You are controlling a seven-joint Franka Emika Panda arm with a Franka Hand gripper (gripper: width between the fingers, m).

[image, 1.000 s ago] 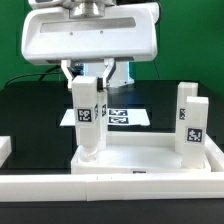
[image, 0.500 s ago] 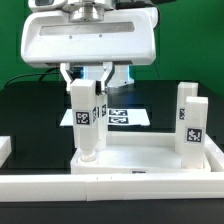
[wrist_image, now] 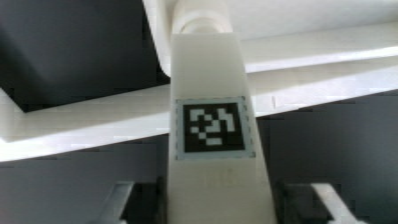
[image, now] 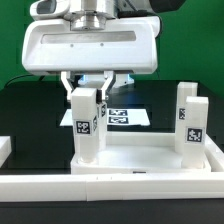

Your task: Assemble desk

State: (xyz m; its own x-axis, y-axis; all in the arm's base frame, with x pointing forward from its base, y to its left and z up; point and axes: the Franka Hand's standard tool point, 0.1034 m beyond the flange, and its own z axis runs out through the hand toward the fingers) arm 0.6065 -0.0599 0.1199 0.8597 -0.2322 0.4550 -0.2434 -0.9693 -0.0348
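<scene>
1. Desk top: white, rimmed, lying on the black table.
2. Held leg: upright at the top's corner on the exterior view's left, jaws clamped on it.
3. Second leg: standing at the right corner.

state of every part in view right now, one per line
end effector: shut on left leg
left leg: upright, held, lower end at the top's corner
right leg: upright on the top, free
top: lying flat, rim up
marker board: flat on table behind
</scene>
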